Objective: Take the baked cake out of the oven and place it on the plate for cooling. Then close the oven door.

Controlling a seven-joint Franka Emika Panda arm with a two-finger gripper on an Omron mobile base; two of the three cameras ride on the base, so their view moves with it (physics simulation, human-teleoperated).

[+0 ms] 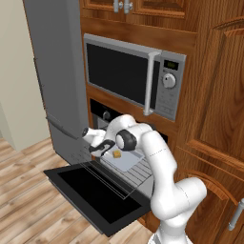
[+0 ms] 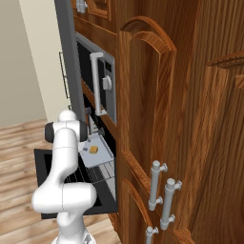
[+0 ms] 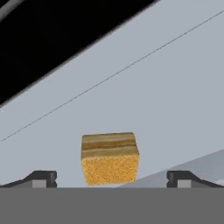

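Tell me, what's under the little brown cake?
The baked cake sits on a flat pale grey tray, which rests on the pulled-out wire rack. The tray spot right below the cake is covered.

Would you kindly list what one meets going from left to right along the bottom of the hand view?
One dark fingertip → the cake, sitting on the pale grey tray → the other dark fingertip.
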